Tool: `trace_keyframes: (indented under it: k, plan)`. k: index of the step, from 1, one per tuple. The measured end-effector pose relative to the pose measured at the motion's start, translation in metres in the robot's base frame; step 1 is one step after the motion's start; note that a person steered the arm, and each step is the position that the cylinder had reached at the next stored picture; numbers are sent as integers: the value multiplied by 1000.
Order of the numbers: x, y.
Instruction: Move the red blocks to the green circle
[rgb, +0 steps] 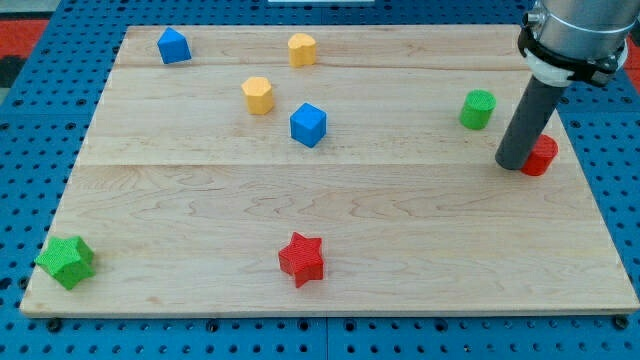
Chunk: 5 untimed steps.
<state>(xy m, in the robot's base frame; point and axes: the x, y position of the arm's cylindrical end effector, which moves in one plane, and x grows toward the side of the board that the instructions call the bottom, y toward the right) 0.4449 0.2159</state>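
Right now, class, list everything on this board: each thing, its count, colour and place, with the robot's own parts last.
Red star block: 1, red, bottom centre.
Red round block: 1, red, right, partly behind rod.
Green cylinder block: 1, green, upper right.
Green star block: 1, green, bottom left corner.
Blue blocks: 2, blue, top left, centre.
Yellow blocks: 2, yellow, top centre, below it.
Wooden board: 1, light wood.
My tip: 1, dark rod, touching red round block's left.

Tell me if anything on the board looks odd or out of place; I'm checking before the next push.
Nothing is damaged or toppled. The green star sits at the board's bottom-left corner, near the edge. My tip stands right beside the red round block, partly hiding it.
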Motion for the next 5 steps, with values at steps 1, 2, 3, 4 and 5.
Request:
trace_keyframes:
  k: [1,2,3,4,5]
  plan:
    - [47,29]
    - [57,55]
    - [14,54]
    - [-14,46]
    - [67,45]
